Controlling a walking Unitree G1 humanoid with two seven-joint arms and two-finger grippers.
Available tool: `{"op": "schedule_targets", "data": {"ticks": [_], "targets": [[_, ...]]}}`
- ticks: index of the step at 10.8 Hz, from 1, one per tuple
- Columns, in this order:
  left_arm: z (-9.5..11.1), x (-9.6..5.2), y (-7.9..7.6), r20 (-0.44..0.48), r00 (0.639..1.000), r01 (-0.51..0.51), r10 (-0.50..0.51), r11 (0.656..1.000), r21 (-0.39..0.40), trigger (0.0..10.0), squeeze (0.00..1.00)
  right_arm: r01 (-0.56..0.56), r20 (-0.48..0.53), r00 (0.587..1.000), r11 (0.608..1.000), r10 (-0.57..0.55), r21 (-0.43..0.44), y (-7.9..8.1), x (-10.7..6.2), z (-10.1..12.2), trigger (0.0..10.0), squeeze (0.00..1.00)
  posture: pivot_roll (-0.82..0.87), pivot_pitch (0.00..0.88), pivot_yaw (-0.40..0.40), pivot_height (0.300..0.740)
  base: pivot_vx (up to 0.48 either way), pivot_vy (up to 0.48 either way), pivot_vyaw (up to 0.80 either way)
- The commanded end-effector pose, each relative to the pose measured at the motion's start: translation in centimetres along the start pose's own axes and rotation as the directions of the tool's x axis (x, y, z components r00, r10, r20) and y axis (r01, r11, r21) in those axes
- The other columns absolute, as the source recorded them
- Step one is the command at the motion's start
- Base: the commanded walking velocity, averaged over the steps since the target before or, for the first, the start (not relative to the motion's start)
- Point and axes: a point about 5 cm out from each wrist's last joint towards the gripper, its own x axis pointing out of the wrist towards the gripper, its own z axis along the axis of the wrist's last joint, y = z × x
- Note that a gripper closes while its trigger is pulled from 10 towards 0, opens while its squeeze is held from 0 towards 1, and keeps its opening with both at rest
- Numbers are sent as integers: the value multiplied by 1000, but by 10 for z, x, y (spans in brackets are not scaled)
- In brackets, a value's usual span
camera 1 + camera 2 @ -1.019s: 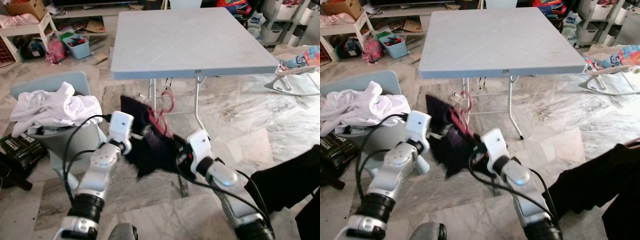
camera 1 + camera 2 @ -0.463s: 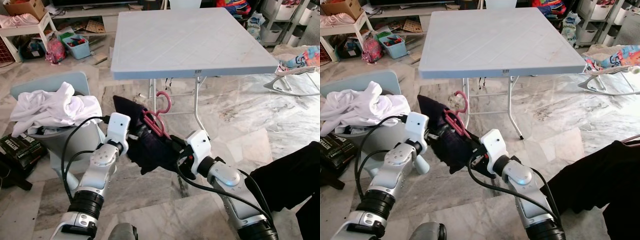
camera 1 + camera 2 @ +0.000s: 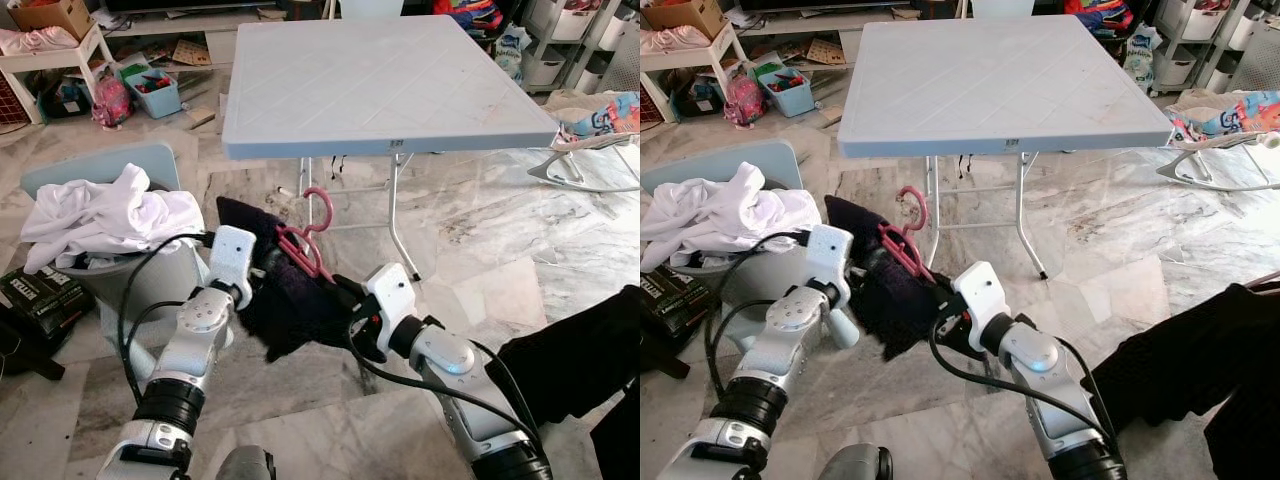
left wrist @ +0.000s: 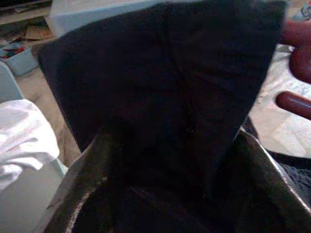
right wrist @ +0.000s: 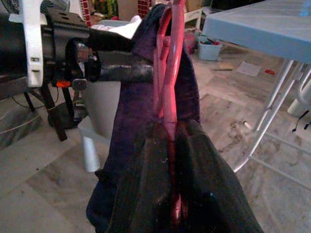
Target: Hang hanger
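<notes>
My right hand (image 5: 170, 145) is nearest me, clamped on the lower end of the pink plastic hanger (image 3: 305, 240). The hanger's long axis runs up toward 11 o'clock, hook uppermost. My left hand (image 3: 255, 262), at 9 o'clock of the hanger, is open around the dark purple cloth garment (image 3: 290, 300) draped on it. The pale blue folding counter (image 3: 380, 80) lies beyond at 12 o'clock, its near edge just above the hook.
</notes>
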Motion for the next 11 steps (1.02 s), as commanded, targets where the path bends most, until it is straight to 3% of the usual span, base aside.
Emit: {"op": "schedule_targets", "data": {"ticks": [1, 4, 8, 10, 11], "targets": [[5, 3, 8, 13, 999, -39, 39, 999, 18, 0, 0, 3, 43, 999, 999, -1, -39, -2, 1, 10, 10000, 0, -55, 0, 3, 740, 0, 0, 0], [8, 4, 1, 32, 999, -8, 7, 1000, 9, 0, 0, 40, 46, 998, 997, -36, -72, -5, 5, 11, 10000, 0, -56, 0, 3, 740, 0, 0, 0], [11, 5, 9, 49, 997, -61, 60, 998, 10, 0, 0, 66, 7, 998, 993, -66, -101, -9, -1, 2, 10000, 0, -64, 0, 2, 740, 0, 0, 0], [15, 6, 18, 68, 991, -120, 119, 993, 8, 0, 0, 82, -61, 993, 974, -96, -211, -15, -7, -12, 10000, 0, -63, 0, -1, 740, 0, 0, 0], [15, 5, 23, 72, 986, -149, 148, 989, 12, 0, 0, 95, -81, 990, 971, -115, -217, -18, -11, -18, 10000, 0, -63, 0, -1, 740, 0, 0, 0]]}}
